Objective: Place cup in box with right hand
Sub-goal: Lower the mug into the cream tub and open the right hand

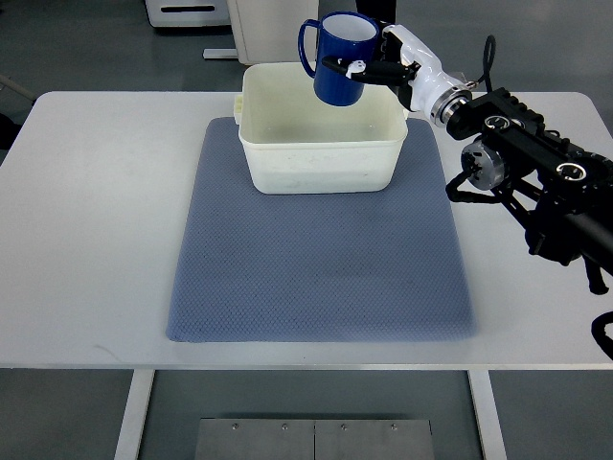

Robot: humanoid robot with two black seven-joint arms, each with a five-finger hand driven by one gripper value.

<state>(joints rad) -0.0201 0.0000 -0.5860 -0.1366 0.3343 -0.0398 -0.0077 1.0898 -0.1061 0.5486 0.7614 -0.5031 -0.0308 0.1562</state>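
A dark blue cup (337,59) with a white inside and a handle on its left hangs upright over the far part of the cream plastic box (321,158). My right hand (381,59), white with black fingers, is shut on the cup from its right side. Its black arm comes in from the right edge of the top view. The box stands at the far end of the blue-grey mat (321,259) and looks bare inside. The left arm does not show.
The mat lies on a white table (96,220) whose near edge runs across the bottom of the view. A white cabinet base (268,29) stands on the floor beyond the table's far edge.
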